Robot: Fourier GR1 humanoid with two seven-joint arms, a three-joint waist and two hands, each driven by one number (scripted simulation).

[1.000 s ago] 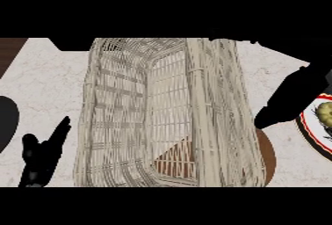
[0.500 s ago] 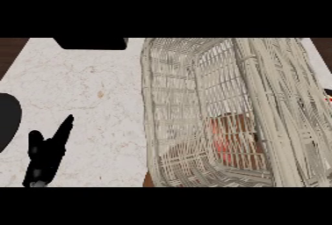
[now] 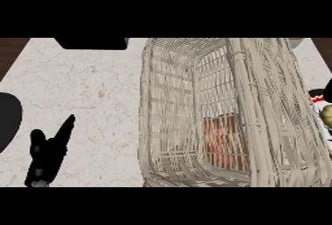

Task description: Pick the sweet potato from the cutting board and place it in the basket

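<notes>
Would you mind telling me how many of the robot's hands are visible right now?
2. The left hand shows at the lower left over the counter, fingers straight, holding nothing. The right hand is partly visible at the right edge, by the plate.

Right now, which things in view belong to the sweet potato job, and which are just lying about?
Part of the job:
wicker basket
reddish shape seen through the basket's weave, possibly the sweet potato
left hand, open, resting at lower left

Lying about:
plate at the right edge
dark object at the counter's far edge
</notes>
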